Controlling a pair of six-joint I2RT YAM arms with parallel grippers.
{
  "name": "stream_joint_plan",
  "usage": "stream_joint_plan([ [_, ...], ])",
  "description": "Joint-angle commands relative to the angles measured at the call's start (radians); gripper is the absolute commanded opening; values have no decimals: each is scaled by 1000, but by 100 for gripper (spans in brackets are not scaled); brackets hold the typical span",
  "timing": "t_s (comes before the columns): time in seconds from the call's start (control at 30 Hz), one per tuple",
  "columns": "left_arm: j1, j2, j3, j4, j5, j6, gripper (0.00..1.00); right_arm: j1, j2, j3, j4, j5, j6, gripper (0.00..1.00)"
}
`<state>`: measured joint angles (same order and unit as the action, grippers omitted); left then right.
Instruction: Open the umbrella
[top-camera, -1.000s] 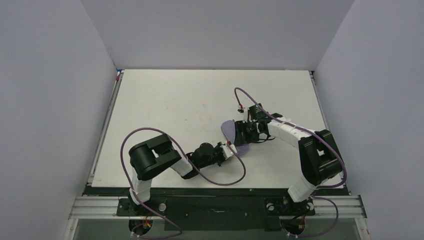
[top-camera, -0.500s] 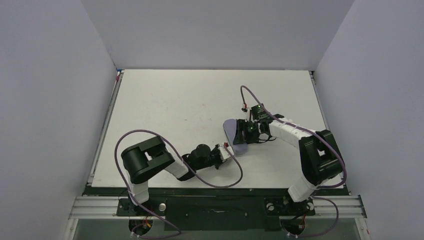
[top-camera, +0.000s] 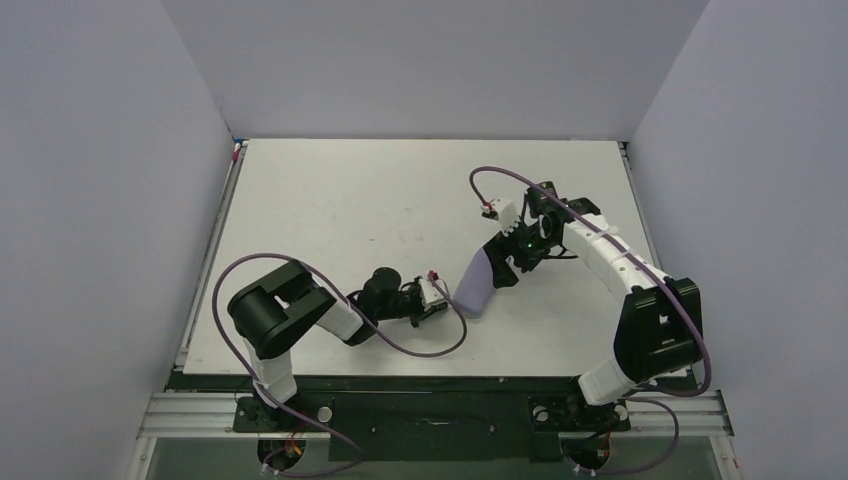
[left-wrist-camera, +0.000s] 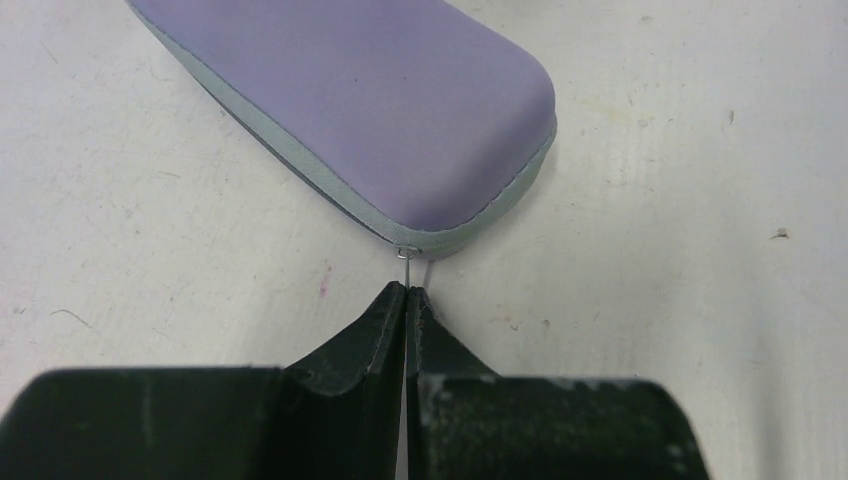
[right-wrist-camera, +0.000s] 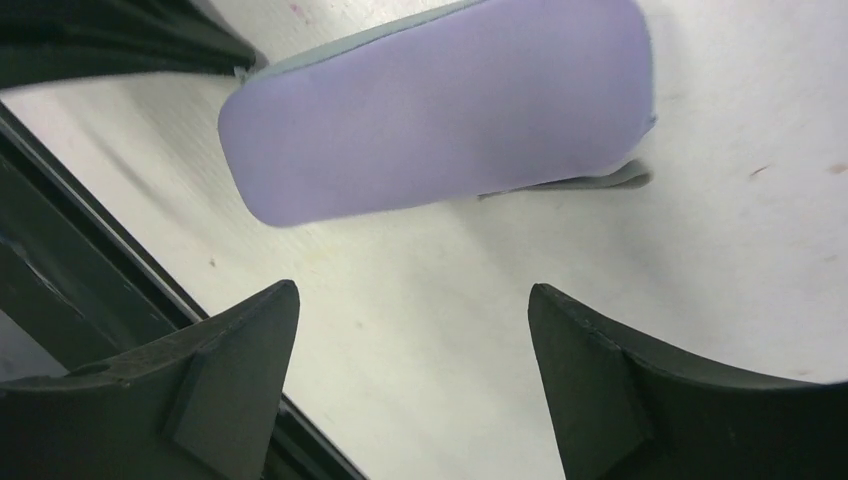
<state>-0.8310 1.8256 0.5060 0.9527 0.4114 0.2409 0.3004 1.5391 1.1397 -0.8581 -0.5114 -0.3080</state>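
The left gripper has its jaws pressed together on the thin zipper pull that leaves the near end of the lilac pouch. In the top view the pouch lies flat on the white table, at 2 o'clock from the left gripper and just beside it. The right gripper hangs above the table with its jaws wide apart and nothing between them. In the right wrist view the pouch lies at 12 o'clock, beyond the fingertips and clear of them. The umbrella itself shows in no view; only the pouch is visible.
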Motion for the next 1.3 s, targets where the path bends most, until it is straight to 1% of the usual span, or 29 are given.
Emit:
stream_joint_plan([
  [0.0,42,0,32,-31,85,30,0,-65,-9,70,-154,-121,-446,80],
  [0.03,51,1,34,-32,91,31,0,-74,-7,74,-157,-139,-542,81],
  [0.07,64,1,37,-36,98,34,0,-77,-3,83,-163,-149,-592,81],
  [0.1,77,2,38,-37,102,46,0,-79,11,90,-164,-166,-677,81],
  [0.17,91,5,42,-46,117,69,0,-73,52,124,-167,-182,-762,81],
  [0.23,101,7,50,-56,125,90,0,-53,117,186,-177,-182,-805,81],
  [0.3,104,11,60,-60,123,106,0,-28,190,264,-195,-184,-812,81],
  [0.4,107,16,66,-63,113,122,0,2,272,366,-240,-196,-789,81],
  [0.47,111,18,71,-67,112,129,0,25,301,377,-255,-207,-775,81],
  [0.6,118,19,71,-67,114,136,0,72,324,337,-253,-184,-758,80],
  [0.67,120,11,64,-67,118,136,0,95,359,324,-246,-150,-734,75],
  [0.87,117,-38,30,-82,134,132,0,104,414,313,-199,4,-624,67],
  [0.9,116,-45,20,-91,136,135,0,105,414,304,-180,14,-614,66],
  [1.0,111,-73,1,-114,141,138,0,114,414,283,-143,66,-554,58],
  [1.07,104,-91,-14,-122,145,139,0,117,403,257,-102,91,-520,55],
  [1.17,88,-115,-27,-149,157,138,0,121,382,203,-56,126,-478,53],
  [1.27,50,-126,-43,-159,155,133,0,122,369,177,-19,160,-446,51],
])
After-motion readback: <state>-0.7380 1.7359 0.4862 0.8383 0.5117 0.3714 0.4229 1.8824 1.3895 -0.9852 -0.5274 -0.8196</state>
